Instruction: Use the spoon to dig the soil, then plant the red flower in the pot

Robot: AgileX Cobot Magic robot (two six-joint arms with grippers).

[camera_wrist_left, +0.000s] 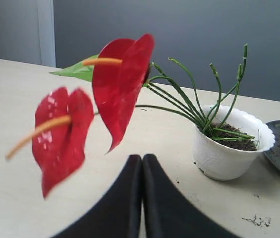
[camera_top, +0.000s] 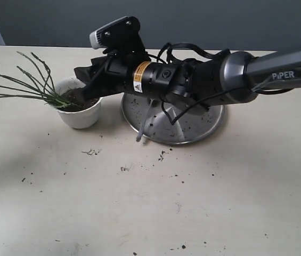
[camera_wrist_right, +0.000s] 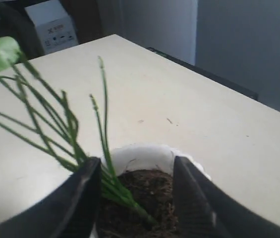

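The white pot (camera_top: 81,114) stands left of centre, full of dark soil (camera_wrist_right: 149,191). The red flower's thin green stems (camera_top: 30,85) are stuck in the soil and lean out to the left. Its red blooms (camera_wrist_left: 122,82) show only in the left wrist view. My right gripper (camera_top: 84,92) reaches across to the pot. It is open (camera_wrist_right: 136,164), above the pot, with the stems still ahead of its fingers, unclamped. The spoon (camera_top: 144,121) lies on the steel plate, its handle over the rim. My left gripper (camera_wrist_left: 142,161) is shut on nothing, raised beside the blooms and outside the exterior view.
The round steel plate (camera_top: 193,130) sits right of the pot, under the right arm, with soil crumbs on it. Loose crumbs (camera_top: 161,156) dot the table in front of the plate and the pot. A green leaf (camera_wrist_left: 78,72) lies behind the blooms.
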